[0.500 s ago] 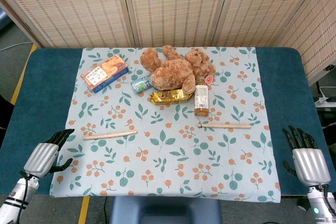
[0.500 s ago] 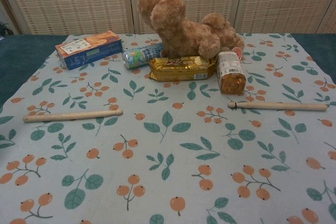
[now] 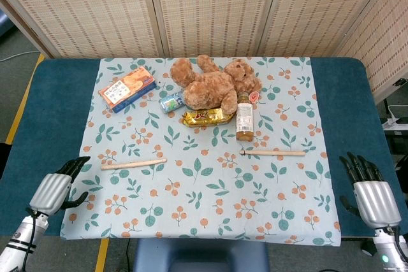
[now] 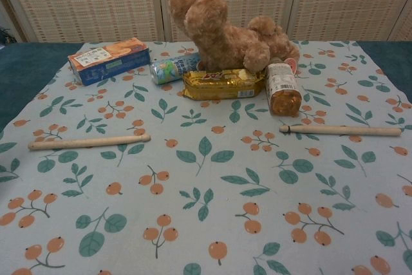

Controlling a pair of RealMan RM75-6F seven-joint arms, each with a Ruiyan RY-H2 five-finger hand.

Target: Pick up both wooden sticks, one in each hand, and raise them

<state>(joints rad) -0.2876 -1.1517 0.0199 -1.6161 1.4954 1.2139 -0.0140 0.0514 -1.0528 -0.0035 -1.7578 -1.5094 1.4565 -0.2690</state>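
Two wooden sticks lie flat on the patterned cloth. The left stick rests on the cloth's left side. The right stick lies on the right, just in front of the bottle. My left hand hovers at the near left edge of the table, fingers spread, empty, a short way left of the left stick. Over the blue table surface at the near right sits my right hand, fingers spread and empty, well right of the right stick. Neither hand appears in the chest view.
Behind the sticks sits a brown teddy bear, a cracker box, a small can, a gold snack packet and a bottle lying on its side. The floral cloth covers the blue table.
My right hand has barely moved in the head view. The sticks and the left hand have not moved.
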